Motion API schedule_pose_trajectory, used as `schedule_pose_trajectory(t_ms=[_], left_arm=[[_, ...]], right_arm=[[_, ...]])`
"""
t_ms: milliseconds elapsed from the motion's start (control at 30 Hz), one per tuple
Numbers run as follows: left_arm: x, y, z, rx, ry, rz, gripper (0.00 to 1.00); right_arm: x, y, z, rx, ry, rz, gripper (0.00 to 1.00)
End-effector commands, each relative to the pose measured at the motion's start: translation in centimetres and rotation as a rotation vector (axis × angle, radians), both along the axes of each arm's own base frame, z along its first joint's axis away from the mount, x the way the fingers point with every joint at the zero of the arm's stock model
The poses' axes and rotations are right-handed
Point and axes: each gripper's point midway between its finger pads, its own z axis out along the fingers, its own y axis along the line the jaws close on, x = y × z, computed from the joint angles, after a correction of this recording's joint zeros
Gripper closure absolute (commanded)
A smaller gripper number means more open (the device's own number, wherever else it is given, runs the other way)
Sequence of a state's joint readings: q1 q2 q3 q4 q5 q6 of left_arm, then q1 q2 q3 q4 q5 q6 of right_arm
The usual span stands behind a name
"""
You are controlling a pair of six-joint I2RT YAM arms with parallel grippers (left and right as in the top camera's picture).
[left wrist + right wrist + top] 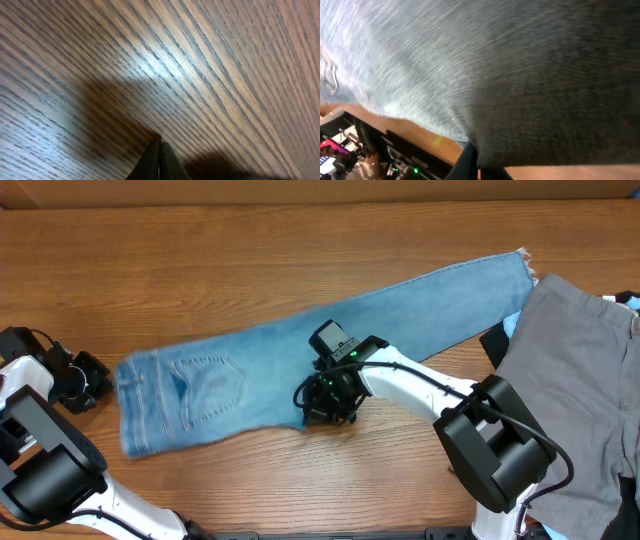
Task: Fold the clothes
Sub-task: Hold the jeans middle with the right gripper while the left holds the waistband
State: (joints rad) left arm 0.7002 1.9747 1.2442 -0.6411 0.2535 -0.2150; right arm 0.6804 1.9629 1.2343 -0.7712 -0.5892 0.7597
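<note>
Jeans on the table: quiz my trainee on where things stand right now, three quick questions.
1. True or false: the left gripper rests on the jeans.
2. Which garment lies beside the jeans' frayed hem end? A) grey trousers B) a red shirt C) a white towel
3. Fill in: the right gripper is at the jeans' ___ edge (near or far, from the robot's side).

Key
1. False: its fingers are together over bare table, left of the waistband.
2. A
3. near
</note>
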Motion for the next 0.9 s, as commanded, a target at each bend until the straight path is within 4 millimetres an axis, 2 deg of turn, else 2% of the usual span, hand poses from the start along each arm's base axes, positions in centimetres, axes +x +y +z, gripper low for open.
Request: schedule_pose_trajectory(t_ms=[0, 33, 133, 233, 300, 400, 500, 600, 733, 867], left_arm=[[-0.4, -0.1, -0.3, 0.02, 0.018, -0.016, 0.96], [-0.4, -0.1, -0.3, 0.018, 0.018, -0.01, 0.96], [0.1, -1.0, 0.0, -0.029, -0.013, -0.021, 0.96], [1.1, -2.8, 1.0, -0.149, -0.093, -0.039, 0.94], [1.3, -3.2, 1.5, -0.191, -0.122, -0.043, 0.92], [1.6, -4.3, 2.3, -0.266, -0.168, -0.066, 0.9], [1.1, -4.6, 2.2, -0.286, -0.147, -0.061, 0.9], [0.7, -4.6, 1.9, -0.26, -0.121, -0.079, 0.88], [0.4, -4.3, 1.4, -0.217, -0.08, -0.085, 0.88], [-0.7, -4.1, 0.1, -0.135, 0.018, -0.09, 0.88]], right_arm=[[0.9, -0.3, 0.6, 0.022, -0.003, -0.019, 0.9], [1.0, -0.2, 0.9, 0.039, -0.012, -0.009, 0.79], [0.8, 0.2, 2.0, 0.095, -0.011, 0.016, 0.66], [-0.2, 0.6, 3.1, 0.144, 0.046, 0.024, 0.6], [-0.5, 0.5, 3.0, 0.135, 0.06, 0.022, 0.59], [-0.5, 0.4, 2.7, 0.105, 0.058, 0.007, 0.6], [-0.5, 0.6, 2.6, 0.094, 0.05, 0.005, 0.7], [-0.1, 0.6, 2.4, 0.087, 0.031, -0.007, 0.72], [0.4, 0.8, 2.5, 0.099, 0.008, -0.005, 0.8], [1.1, 1.3, 3.0, 0.135, -0.06, 0.028, 0.8]])
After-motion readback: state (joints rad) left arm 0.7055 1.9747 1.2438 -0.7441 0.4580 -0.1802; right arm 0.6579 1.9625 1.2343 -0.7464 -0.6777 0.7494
